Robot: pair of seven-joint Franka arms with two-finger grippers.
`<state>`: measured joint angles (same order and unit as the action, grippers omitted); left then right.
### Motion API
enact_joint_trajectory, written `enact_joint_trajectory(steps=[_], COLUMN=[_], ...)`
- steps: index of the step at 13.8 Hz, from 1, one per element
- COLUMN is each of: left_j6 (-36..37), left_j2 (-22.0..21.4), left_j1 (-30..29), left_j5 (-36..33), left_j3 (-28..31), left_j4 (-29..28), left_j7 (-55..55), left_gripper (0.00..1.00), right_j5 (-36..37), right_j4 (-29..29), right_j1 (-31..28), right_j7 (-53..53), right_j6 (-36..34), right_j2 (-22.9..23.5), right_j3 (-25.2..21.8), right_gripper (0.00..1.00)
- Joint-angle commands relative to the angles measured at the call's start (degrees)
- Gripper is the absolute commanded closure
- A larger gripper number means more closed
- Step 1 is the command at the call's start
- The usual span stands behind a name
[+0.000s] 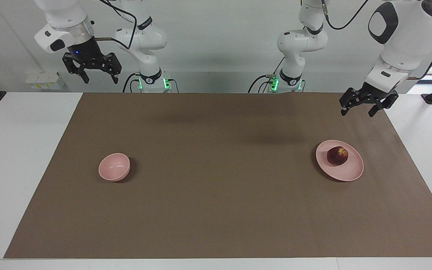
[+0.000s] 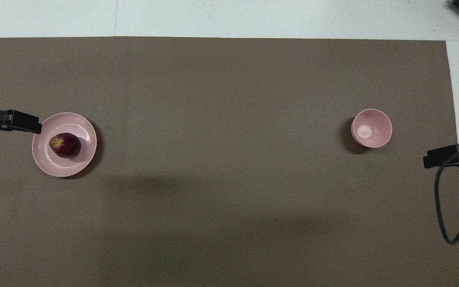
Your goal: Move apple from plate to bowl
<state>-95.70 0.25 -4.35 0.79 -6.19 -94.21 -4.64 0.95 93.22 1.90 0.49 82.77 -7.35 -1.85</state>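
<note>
Left gripper [image 1: 364,108] first: black, angular, its two fingers spread apart and holding nothing, hanging in the air over the brown mat at the left arm's end of the table, well above the plate [image 1: 353,173]. Right gripper [image 1: 99,77] hangs high at the right arm's end, up near its own base, jaws likewise spread wide and empty, a black cable looping off its wrist.

Down on the table, the apple [image 1: 337,156] sits on the plate: small, round, dark red with a dull sheen and a yellowish patch around the stem (that patch faces upward in both views). It rests at the plate's centre. That plate is flat, shallow, pale pink and smooth, with a raised ring visible from overhead.

Well apart from it, toward the right arm's end, stands the bowl [image 1: 114,167]: deeper, narrower, the same matte pale pink, upright with a soft highlight in its hollow. Nothing lies in it.

Both dishes rest on the brown mat [image 1: 216,210], a flat, slightly creased sheet covering most of the white table [image 1: 17,157].
</note>
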Motion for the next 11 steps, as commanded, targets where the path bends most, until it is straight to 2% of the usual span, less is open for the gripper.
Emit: enact_joint_trajectory(steps=[1, 11], left_j6=[0.51, -0.54], left_j2=[0.02, -0.51], left_j1=[-0.39, -0.84], left_j5=[0.44, 0.44], left_j3=[0.04, 0.21], left_j4=[0.17, -0.89], left_j7=[-0.55, 0.41], left_gripper=[0.00, 0.00], right_j5=[-0.95, -0.95], right_j4=[1.09, 1.44], right_j1=[-0.67, -0.93], right_j7=[-2.07, -2.16], right_j6=[0.28, 0.28], right_j2=[-0.91, -0.99], right_j3=[0.18, 0.10], right_gripper=[0.00, 0.00])
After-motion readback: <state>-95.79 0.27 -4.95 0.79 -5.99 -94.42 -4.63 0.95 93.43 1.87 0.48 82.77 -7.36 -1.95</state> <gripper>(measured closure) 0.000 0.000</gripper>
